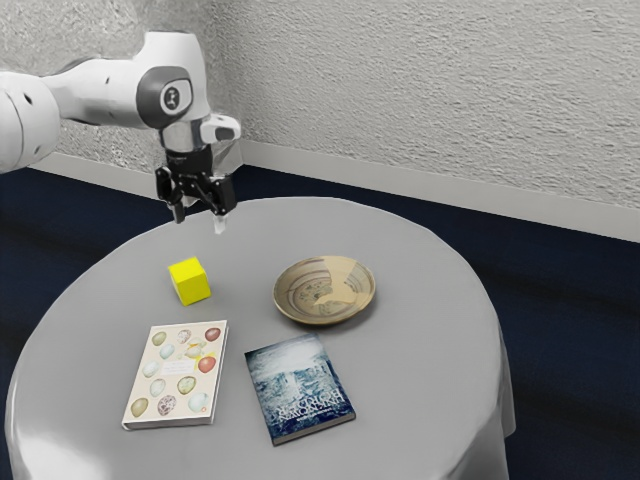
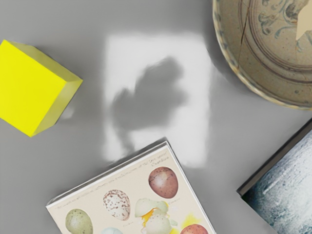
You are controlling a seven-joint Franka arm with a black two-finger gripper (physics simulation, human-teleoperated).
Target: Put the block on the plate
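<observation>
Exterior view: the gripper hangs in the air, its fingers spread wide apart with nothing between them. The arm reaches in from the exterior view's left, above the level of the gripper. Lower than the gripper, the yellow block sits flat on the round gray table, untouched and well apart from the fingers. The plate, a shallow patterned dish, also rests lower than the gripper, farther toward the exterior view's right than the block; its bare inside shows, and the block is off it.

Beyond the block from the gripper lies the book with eggs on its cover, and next to that, past the plate, the dark blue book. Both lie flat and apart from each other.

In the wrist view, a bright patch with a dark shadow falls on the table below the gripper, between the block and the plate. The egg book's corner reaches into that patch.
</observation>
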